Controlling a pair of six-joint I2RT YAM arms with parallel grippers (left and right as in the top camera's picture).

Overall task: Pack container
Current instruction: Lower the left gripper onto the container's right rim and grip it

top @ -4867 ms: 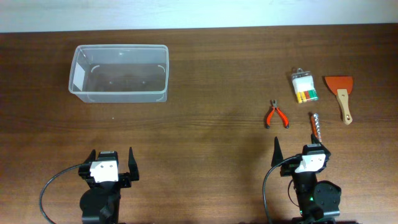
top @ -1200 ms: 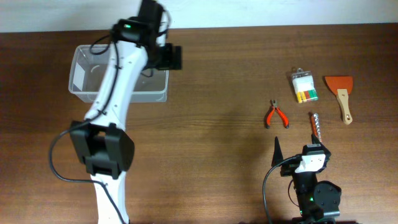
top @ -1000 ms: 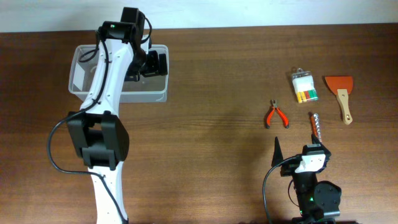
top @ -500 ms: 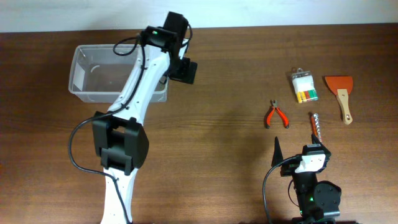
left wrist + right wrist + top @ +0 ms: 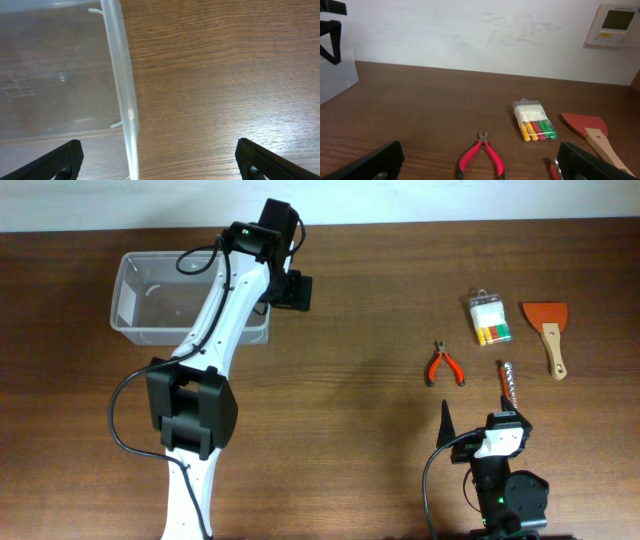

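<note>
Container (image 5: 140, 330) lies far left on the tabletop (image 5: 340, 430), its long axis running left to right. The left gripper (image 5: 290, 288), spread wide and empty, hovers at the container's right end, with the end rim (image 5: 121, 75) between its fingers. The right gripper (image 5: 479, 150), also spread and empty, is nearer the pliers (image 5: 444, 366).

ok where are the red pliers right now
In the overhead view the red pliers lie at the right, just left of the drill bit and below-left of the small pack of coloured pieces.
</note>
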